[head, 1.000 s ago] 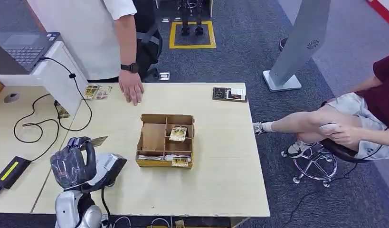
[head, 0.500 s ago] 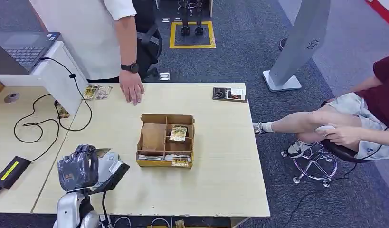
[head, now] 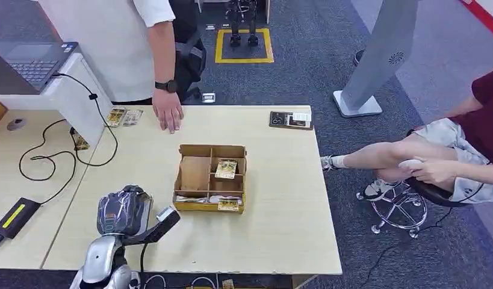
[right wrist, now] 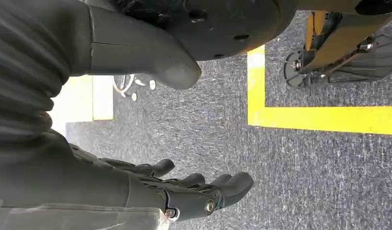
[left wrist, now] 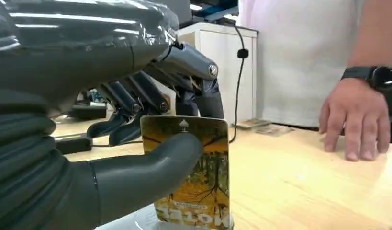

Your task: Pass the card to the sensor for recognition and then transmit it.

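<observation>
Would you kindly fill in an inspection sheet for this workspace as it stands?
Surface: pale wooden table.
Job's things: card upright, held by left hand; sensor beside that hand.
Clutter: compartmented cardboard box holding cards; loose cards; dark packet.
Hands: right hand hangs open over the carpet.
Cables: black cable looping over the side desk.
Surroundings: person's hand resting on the table; seated person.

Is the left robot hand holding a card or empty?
Holding. In the left wrist view the left robot hand pinches an orange-brown card between thumb and fingers, upright above the table.
</observation>
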### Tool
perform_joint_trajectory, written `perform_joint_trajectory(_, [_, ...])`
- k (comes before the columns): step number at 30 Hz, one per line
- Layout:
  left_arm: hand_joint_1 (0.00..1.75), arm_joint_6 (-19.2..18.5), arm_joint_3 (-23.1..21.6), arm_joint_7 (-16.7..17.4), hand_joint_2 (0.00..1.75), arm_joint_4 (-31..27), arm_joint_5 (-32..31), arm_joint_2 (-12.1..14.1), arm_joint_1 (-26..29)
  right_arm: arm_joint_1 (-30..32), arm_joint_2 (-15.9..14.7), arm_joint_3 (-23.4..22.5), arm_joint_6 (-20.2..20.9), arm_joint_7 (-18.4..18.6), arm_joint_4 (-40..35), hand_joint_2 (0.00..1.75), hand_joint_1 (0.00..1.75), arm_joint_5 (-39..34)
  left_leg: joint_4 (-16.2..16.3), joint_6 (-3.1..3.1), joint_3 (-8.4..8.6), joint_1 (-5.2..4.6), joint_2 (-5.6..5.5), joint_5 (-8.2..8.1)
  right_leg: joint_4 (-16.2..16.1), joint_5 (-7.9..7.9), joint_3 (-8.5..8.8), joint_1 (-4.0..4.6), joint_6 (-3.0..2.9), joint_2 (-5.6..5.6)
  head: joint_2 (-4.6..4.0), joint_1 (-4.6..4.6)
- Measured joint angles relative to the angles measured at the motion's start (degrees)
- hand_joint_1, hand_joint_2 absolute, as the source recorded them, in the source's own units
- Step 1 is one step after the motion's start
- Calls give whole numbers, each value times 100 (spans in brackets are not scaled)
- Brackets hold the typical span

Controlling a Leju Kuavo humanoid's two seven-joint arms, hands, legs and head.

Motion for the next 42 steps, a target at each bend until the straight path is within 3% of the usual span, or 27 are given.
perform_joint_trajectory(4, [175, -373, -149, 77, 175, 96, 66, 53, -7, 4, 0, 0, 35, 22, 24, 175, 0, 4, 0, -2, 1, 0, 2, 4, 0, 5, -1, 0, 1, 4, 0, 0])
perform_joint_trajectory(24, [175, -403, -278, 166, 175, 175, 186, 127, -9, 2, 2, 0, 46, 29, 55, 175, 0, 15, 0, -1, 1, 0, 2, 4, 0, 5, -1, 0, 1, 4, 0, 0])
perform_joint_trajectory(27, [175, -77, -278, 166, 175, 175, 127, 125, 11, 3, 2, 0, 42, 29, 57, 175, 0, 15, 0, -1, 1, 0, 2, 4, 0, 5, -1, 0, 0, 4, 0, 0])
perform_joint_trajectory(28, [175, 202, -278, 162, 175, 166, 83, 120, 28, 3, 2, 0, 28, 29, 57, 175, 0, 15, 0, -1, 0, 0, 1, 4, 0, 5, -1, 0, 0, 4, 0, 0])
perform_joint_trajectory(31, [175, 1524, -227, -64, 175, 28, -28, 66, 164, 4, 15, 0, -74, 31, 55, 175, 0, 11, 0, -1, -3, 0, 1, 4, 0, 5, -5, 0, 0, 4, 0, -2])
perform_joint_trajectory(32, [175, 1680, -208, -70, 175, -22, -41, 31, 191, 2, 18, 0, -83, 31, 50, 175, 0, 11, 0, -1, -6, 0, 0, 4, 0, 5, -5, 0, 0, 1, 0, 2])
perform_joint_trajectory(35, [175, 1949, -136, -335, 175, -226, -61, -57, 293, -3, 20, 0, -107, 46, 35, 175, 0, 13, 0, -1, -8, 0, 0, 4, 0, 5, -9, 0, 0, 2, 0, -2])
perform_joint_trajectory(37, [175, 2233, 22, -923, 175, -540, -63, -223, 347, 0, 20, 0, -133, 99, 26, 175, 0, 20, 1, 0, -16, 0, -3, 5, -1, 6, -14, 0, 1, -2, 0, 2])
perform_joint_trajectory(39, [175, 2270, 171, -1319, 175, -822, -59, -396, 343, -11, 22, 0, -135, 125, 20, 175, 0, 55, 1, 2, -16, 0, -1, 6, -1, 7, -14, 0, 0, 0, 0, 0])
perform_joint_trajectory(42, [175, 2277, 284, -1491, 175, -1091, -15, -553, 268, -12, 22, 0, -135, 162, 15, 175, 0, 168, 1, 1, -15, 0, -2, 6, -1, 7, -16, 0, 0, -1, 0, 0])
